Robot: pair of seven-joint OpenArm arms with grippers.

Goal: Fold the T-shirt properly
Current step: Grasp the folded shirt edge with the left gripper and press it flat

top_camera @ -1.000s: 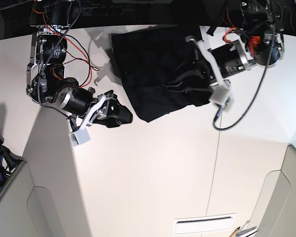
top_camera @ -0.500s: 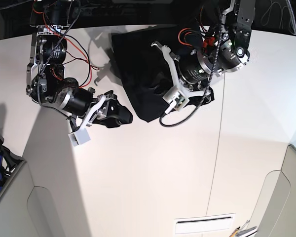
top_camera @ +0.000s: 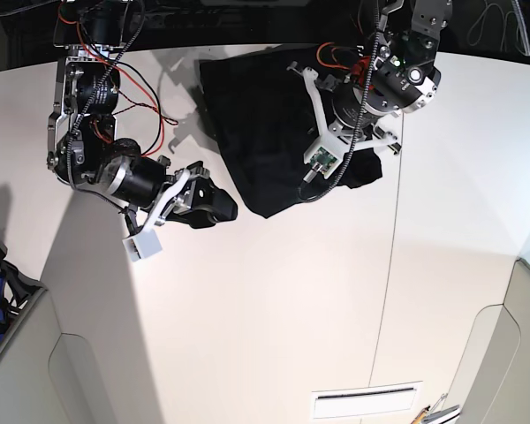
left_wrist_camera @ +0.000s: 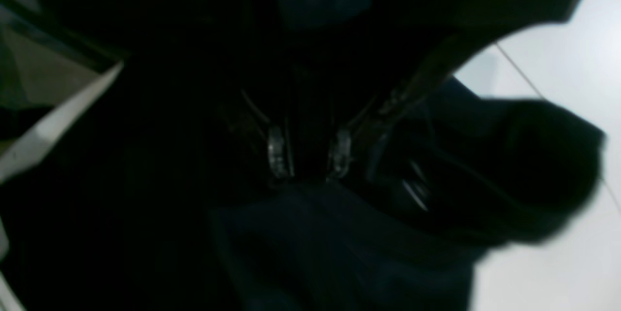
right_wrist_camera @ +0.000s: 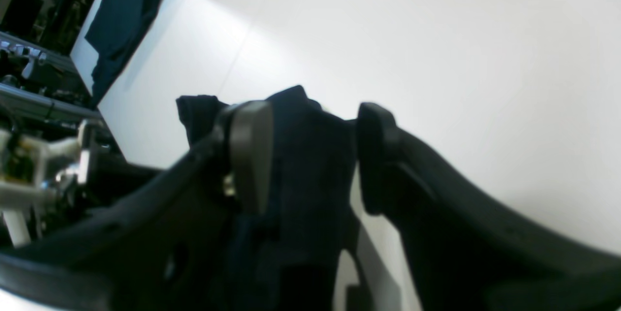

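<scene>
**Mid-fold, with both arms clear of the cloth**

The T-shirt [top_camera: 256,132] lies bunched at the far side of the white table [top_camera: 274,309], partly doubled over itself. The left gripper [left_wrist_camera: 308,155] is coming down over the middle of it, fingers narrowly parted with dark cloth beneath them. It looks set to pinch a fold, though that wrist view is so dark and blurred I would not swear to it.

The right gripper [right_wrist_camera: 305,155] hangs in the air beside the shirt's near corner, jaws half open with nothing between the pads. The cloth lies beyond them.

I judge this an approach step: the left hand moving in over the shirt. Next, a layer needs gripping, laying flat and releasing without dragging.

The left arm hides much of the shirt from above. Sleeves and collar cannot be made out.
</scene>
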